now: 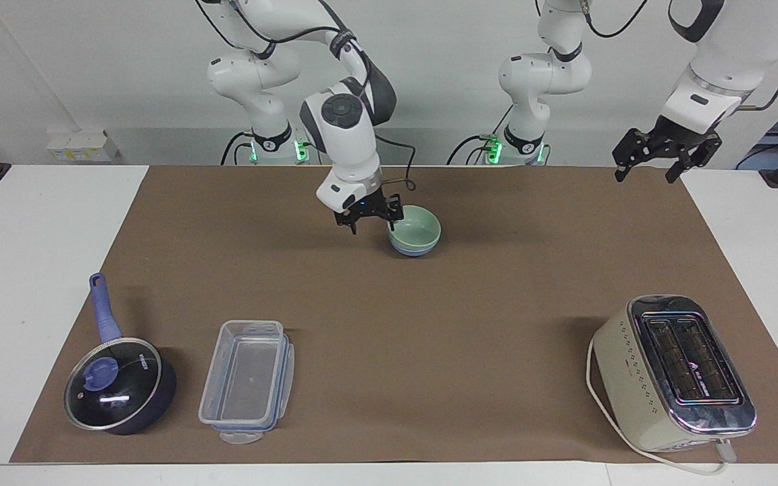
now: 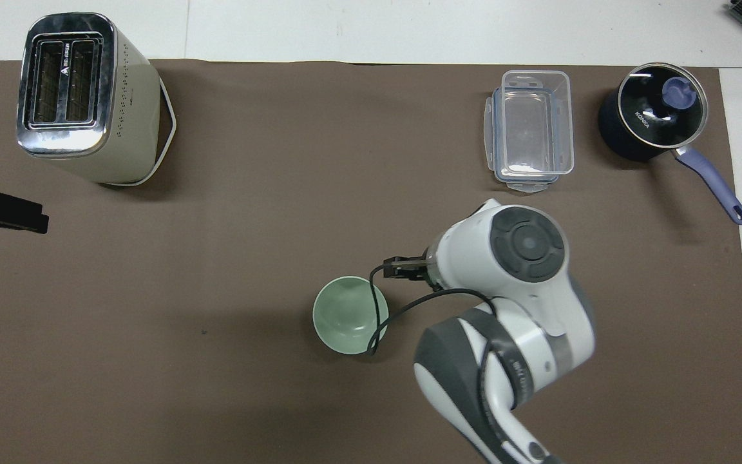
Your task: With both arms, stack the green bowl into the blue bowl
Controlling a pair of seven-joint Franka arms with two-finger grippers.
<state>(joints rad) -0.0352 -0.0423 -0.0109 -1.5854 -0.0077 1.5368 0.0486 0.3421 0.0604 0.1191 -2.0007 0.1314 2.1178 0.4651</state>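
The green bowl (image 1: 416, 225) sits nested inside the blue bowl (image 1: 415, 250) on the brown mat, near the robots at mid-table. From overhead the green bowl (image 2: 345, 314) covers the blue one entirely. My right gripper (image 1: 374, 219) hangs open just beside the stacked bowls, toward the right arm's end, clear of the rim and holding nothing. Its wrist (image 2: 525, 245) hides most of the fingers from above. My left gripper (image 1: 643, 177) waits open and raised over the mat's edge at the left arm's end, showing as a black bar (image 2: 4, 212) in the overhead view.
A cream toaster (image 1: 672, 371) stands far from the robots at the left arm's end. A clear plastic container (image 1: 247, 381) and a dark lidded pot (image 1: 119, 395) with a blue handle sit far from the robots toward the right arm's end.
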